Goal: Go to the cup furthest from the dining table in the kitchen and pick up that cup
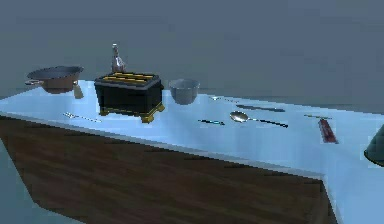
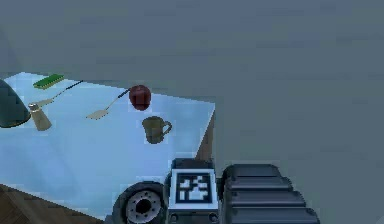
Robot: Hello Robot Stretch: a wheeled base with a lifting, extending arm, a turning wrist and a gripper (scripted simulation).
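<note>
A dark round body with a metal hub sits at the arm side view's bottom edge, just left of a white marker square (image 2: 194,188), with the arm (image 2: 262,195) showing as ribbed dark segments to the right. The gripper's fingers cannot be made out, so I cannot tell whether it is grasping anything or free. The arm looks drawn in close to the robot, probably so the base can line up along the counter without striking it.

The cup (image 2: 154,129), a tan mug, stands upright on the pale blue countertop (image 2: 90,158), farther up the picture than the arm and near the counter's right-hand corner, with its handle toward the arm side view's right. A dark red round thing (image 2: 139,97), apple-like, lies just beyond it and apart from it. A pale utensil (image 2: 97,112) lies to their left.

In the forward view the countertop carries a dark box (image 1: 128,94) with gold trim, a grey bowl (image 1: 183,91), a pan (image 1: 55,77) and a spoon (image 1: 240,117).

The robot seems parked side-on so the cup falls within the arm's reach. Lifting and extending comes next, and the red thing behind could get knocked
</note>
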